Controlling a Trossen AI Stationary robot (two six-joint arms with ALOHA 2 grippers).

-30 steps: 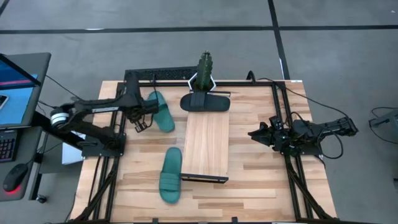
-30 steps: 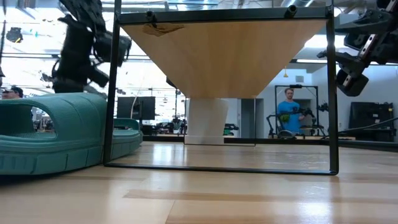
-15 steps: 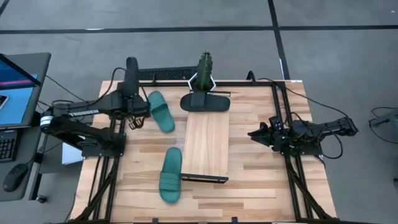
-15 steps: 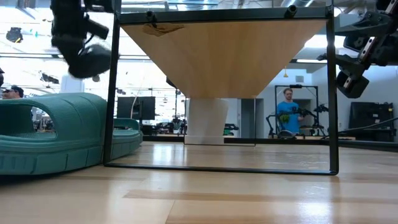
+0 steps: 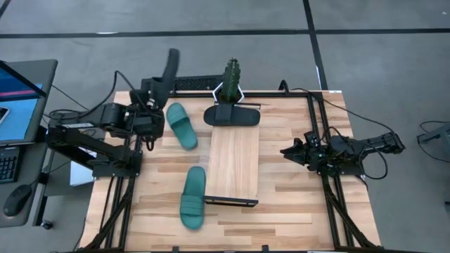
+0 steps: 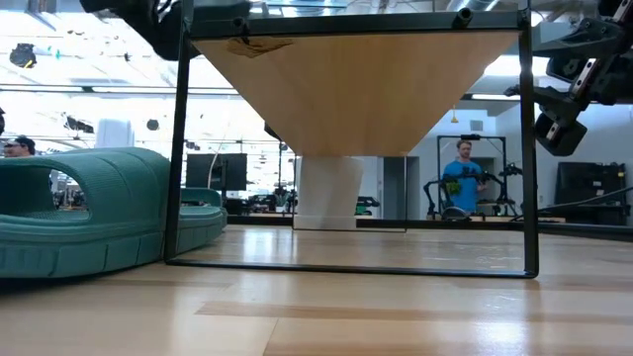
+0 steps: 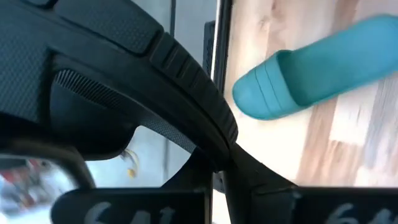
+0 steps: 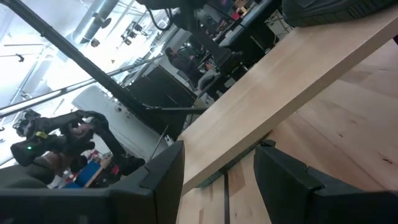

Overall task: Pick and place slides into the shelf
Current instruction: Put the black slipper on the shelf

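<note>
Left tool (image 5: 171, 62) raised above the worktop's (image 5: 288, 190) far-left corner, state indeterminate. Right tool (image 5: 290, 150) open beside the shelf (image 5: 234, 165), empty.

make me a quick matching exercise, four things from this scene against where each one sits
Things:
1. black slide
2. teal slide with toe toward the left hand
3. other teal slide
4. right hand

Places:
A. on the table at the shelf's metal-edged end
B. on the shelf, in front of the cactus
C. by the table's right rail
D. on the table between the left hand and the shelf

Pairs: 1-B, 2-D, 3-A, 4-C
</note>
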